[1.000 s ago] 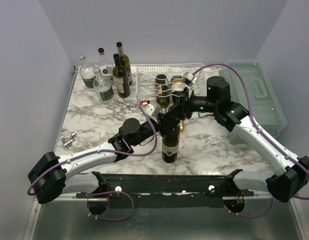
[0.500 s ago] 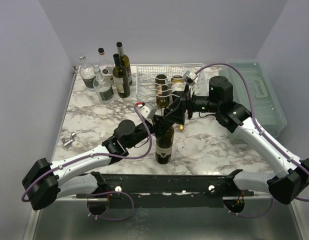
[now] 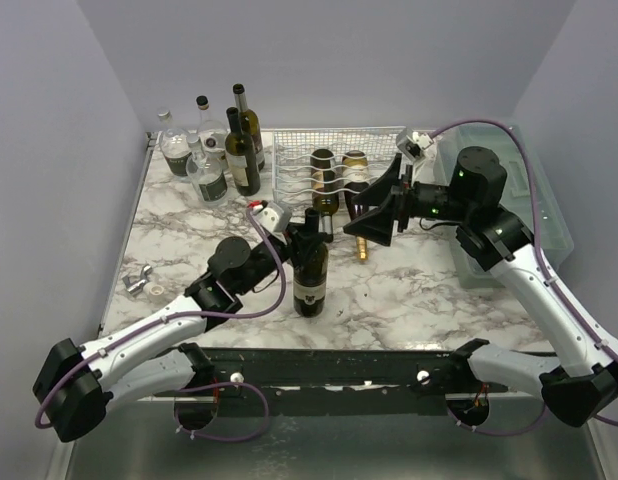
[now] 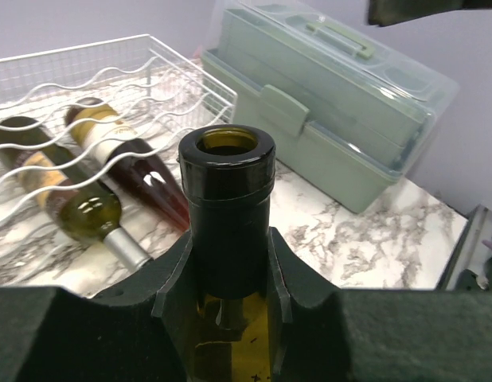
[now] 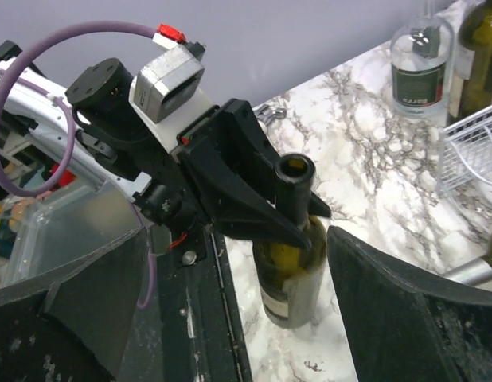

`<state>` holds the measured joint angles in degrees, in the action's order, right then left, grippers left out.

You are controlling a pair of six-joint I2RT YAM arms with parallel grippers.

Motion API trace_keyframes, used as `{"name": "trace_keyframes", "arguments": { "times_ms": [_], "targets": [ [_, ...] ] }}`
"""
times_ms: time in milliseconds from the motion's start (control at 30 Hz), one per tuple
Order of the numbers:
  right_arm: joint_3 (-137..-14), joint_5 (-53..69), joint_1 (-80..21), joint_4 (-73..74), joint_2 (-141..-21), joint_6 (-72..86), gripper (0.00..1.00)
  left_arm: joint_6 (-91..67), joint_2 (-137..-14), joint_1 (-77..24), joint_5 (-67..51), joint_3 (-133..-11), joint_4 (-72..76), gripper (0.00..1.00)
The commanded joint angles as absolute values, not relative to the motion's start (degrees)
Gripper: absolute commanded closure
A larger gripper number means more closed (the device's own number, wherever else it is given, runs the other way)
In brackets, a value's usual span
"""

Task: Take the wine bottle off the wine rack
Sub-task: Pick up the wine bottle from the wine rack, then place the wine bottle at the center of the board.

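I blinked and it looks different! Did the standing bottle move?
Yes. The wine bottle, held by the left gripper, slid left: it stood before the wine rack's middle, now nearer its left end.

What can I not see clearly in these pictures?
- Left wrist view: label and base of wine bottle, hidden by left pincer.
- Top view: right end of wine rack, behind right pincer.
- Right wrist view: rack cut off by right edge.
- Top view: label text too small.

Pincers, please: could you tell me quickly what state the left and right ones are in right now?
Left pincer: closed on the neck of the upright wine bottle.
Right pincer: open, holding nothing.
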<state>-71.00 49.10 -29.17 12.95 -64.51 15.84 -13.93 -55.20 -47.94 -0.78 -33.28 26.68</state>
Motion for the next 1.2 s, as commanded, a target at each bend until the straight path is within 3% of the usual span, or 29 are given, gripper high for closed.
{"name": "trace_keyframes", "arguments": {
  "times_ms": [0,300,633,900,1167],
  "targets": [
    [-70.3,48.8,-27.2,15.6,-62.8,12.4,0.02,-11.3,-50.5,-44.7,1.0,-35.9,27.1,1.00],
    [-68.9,43.0,-25.5,23.3,-63.8,1.7,0.01,-7.6,-44.2,-35.4,3.6,-37.2,21.2,1.00],
    [-56.8,51.1,-23.4,21.0,-56.3,-11.2,0.01,-2.8,-39.9,-24.3,8.5,-38.1,20.2,1.00],
    [-49.4,48.8,-21.5,21.0,-51.0,-17.9,0.01,-1.0,-42.9,-14.0,7.9,-39.6,23.8,1.00],
    [-43.8,49.6,-18.5,17.2,-49.3,-19.4,0.01,-2.1,-49.2,-1.5,0.1,-40.7,29.9,1.00]
  ]
}}
